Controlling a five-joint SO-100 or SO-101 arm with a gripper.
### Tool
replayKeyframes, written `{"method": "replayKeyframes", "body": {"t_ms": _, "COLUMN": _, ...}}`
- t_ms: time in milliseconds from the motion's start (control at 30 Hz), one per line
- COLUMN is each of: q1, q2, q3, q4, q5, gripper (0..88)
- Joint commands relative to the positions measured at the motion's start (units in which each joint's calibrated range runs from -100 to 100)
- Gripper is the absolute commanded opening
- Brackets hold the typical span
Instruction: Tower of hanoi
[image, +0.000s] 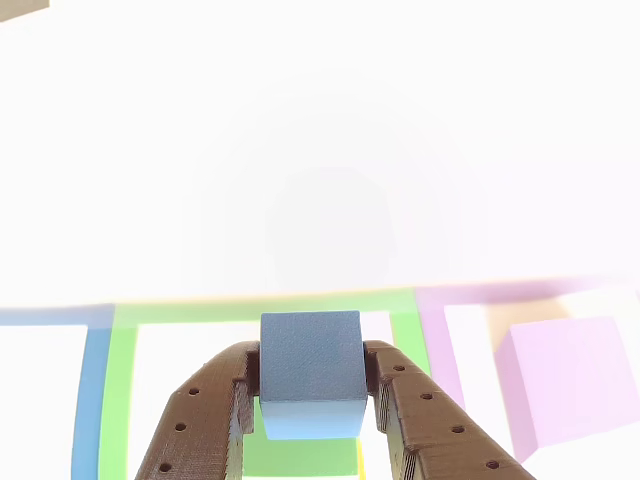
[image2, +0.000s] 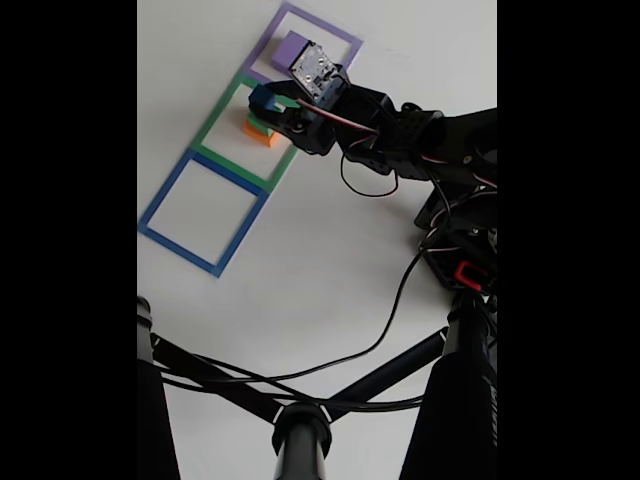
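The small blue cube (image: 310, 372) sits clamped between the two brown fingers (image: 205, 415) of the pincer (image: 310, 400), one finger pressed against each side face, so the pincer is closed on it at the cube's own width. In the other view the cube hangs over the green cube (image: 300, 455), whose top shows just under it inside the green square outline (image: 120, 390); whether the two touch cannot be told. The same view shows the pale-purple slab (image: 570, 385) off to the right within the purple outline (image: 435, 345), and a strip of the blue outline (image: 92, 400) at the left. The fixed view gives what the close one hides: the green cube (image2: 258, 127) rests on an orange cube (image2: 265, 138), the stack standing in the middle square of three outlines laid in a row on the white worktop (image2: 320, 270), with the blue cube (image2: 265, 98) above it at the pincer (image2: 268, 103). The slab (image2: 290, 47) lies in the far square, the blue outline (image2: 204, 211) nearest. The black arm (image2: 400, 130) reaches in from the right, cables (image2: 390, 310) trailing across the worktop.
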Motion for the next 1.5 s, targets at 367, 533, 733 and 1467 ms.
{"method": "replayKeyframes", "body": {"t_ms": 367, "q1": -0.73, "q2": 2.41, "q3": 1.11, "q4": -5.76, "q5": 0.0, "gripper": 3.3}}
{"method": "replayKeyframes", "body": {"t_ms": 533, "q1": -0.92, "q2": 4.35, "q3": 1.11, "q4": -7.71, "q5": 0.0, "gripper": 3.9}}
{"method": "replayKeyframes", "body": {"t_ms": 733, "q1": -0.92, "q2": 5.32, "q3": 1.29, "q4": -8.44, "q5": 0.0, "gripper": 9.5}}
{"method": "replayKeyframes", "body": {"t_ms": 1467, "q1": 1.28, "q2": -14.95, "q3": -12.53, "q4": 29.3, "q5": 0.0, "gripper": 16.9}}
